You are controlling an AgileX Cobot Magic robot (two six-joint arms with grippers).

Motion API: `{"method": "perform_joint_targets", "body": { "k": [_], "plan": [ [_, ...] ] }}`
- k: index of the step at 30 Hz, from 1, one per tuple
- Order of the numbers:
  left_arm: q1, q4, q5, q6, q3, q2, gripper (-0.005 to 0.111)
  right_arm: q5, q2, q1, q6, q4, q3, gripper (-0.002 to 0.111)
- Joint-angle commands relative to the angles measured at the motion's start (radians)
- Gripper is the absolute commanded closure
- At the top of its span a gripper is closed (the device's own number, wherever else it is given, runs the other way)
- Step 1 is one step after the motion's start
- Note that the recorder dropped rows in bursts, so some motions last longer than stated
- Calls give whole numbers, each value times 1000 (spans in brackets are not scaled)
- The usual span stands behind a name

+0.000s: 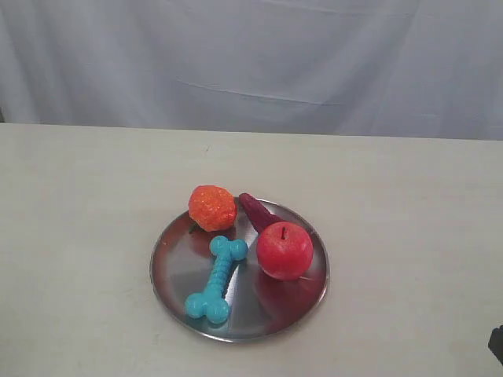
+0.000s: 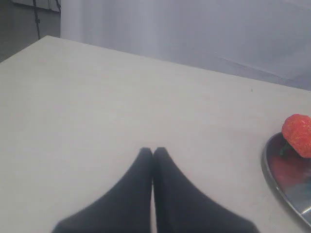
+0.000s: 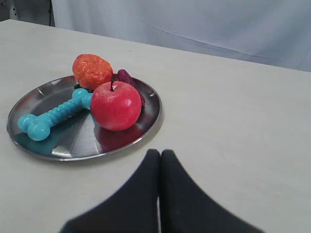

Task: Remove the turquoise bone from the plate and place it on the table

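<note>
The turquoise bone [image 1: 217, 279] [image 3: 55, 114] lies on the left front part of the round steel plate [image 1: 177, 287] [image 3: 39, 94], in the middle of the pale table [image 1: 78, 204]. A red apple [image 1: 284, 250] [image 3: 115, 106] stands right beside it on the plate. My right gripper [image 3: 161, 153] is shut with nothing in it, over bare table a short way from the plate's rim; only a dark corner of it [image 1: 497, 344] shows in the exterior view. My left gripper [image 2: 153, 151] is shut and empty, well off to the side of the plate [image 2: 286, 187].
An orange knobbly toy [image 1: 212, 207] [image 3: 92, 71] [image 2: 297, 128] and a dark purple-red piece [image 1: 257, 210] [image 3: 127, 78] sit at the back of the plate. A white cloth backdrop [image 1: 251, 63] hangs behind the table's far edge.
</note>
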Motion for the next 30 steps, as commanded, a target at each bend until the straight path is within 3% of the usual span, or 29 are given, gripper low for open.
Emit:
{"method": "perform_joint_targets", "body": {
  "k": [1, 25, 30],
  "plan": [
    [-5, 1, -5, -2, 3, -1, 107, -6, -6, -6, -4, 0, 3, 109],
    [-5, 1, -5, -2, 3, -1, 107, 12, -6, -6, -4, 0, 3, 109],
    [-5, 1, -5, -2, 3, -1, 107, 78, -6, -6, -4, 0, -104, 109]
  ]
}}
